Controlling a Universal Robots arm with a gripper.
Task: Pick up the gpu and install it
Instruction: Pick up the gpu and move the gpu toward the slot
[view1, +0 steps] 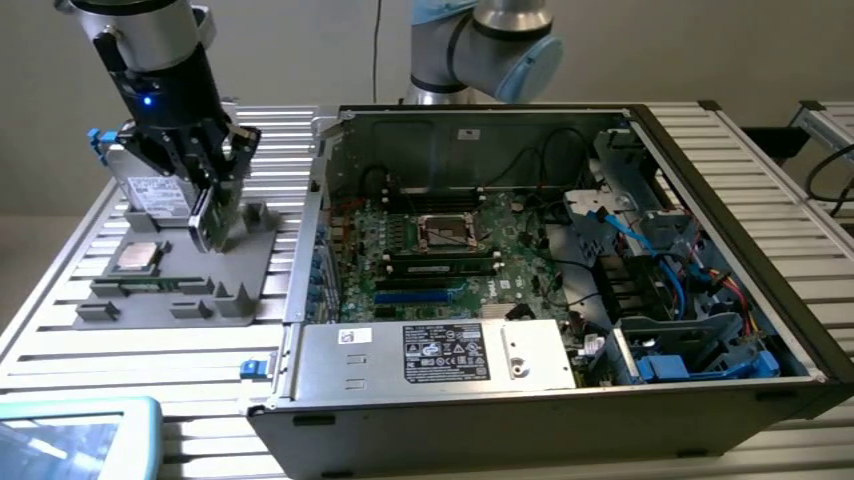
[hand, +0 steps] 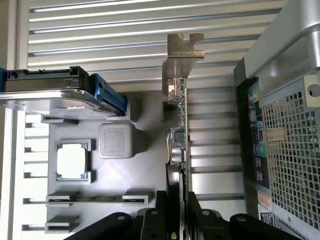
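Exterior view, 10 o'clock: hand (view1: 214, 195) points down over the grey parts tray (view1: 174, 312) on the slatted table (view1: 80, 365). Fingers (hand: 194, 220) clamped on the gpu (hand: 179, 142), one either side of the thin card. Card stands on edge, silvery end bracket (hand: 183, 65) at the far end from the hand. Cannot tell whether its lower edge touches the tray.

On the tray: processor chip (view1: 136, 257) at the card's 8 o'clock, memory stick (view1: 134, 287) just beyond it, silver drive with blue clips (view1: 134, 175) at the card's 10 o'clock.

Open computer case (view1: 534, 425) at the tray's 3 o'clock, motherboard (view1: 441, 250) exposed.
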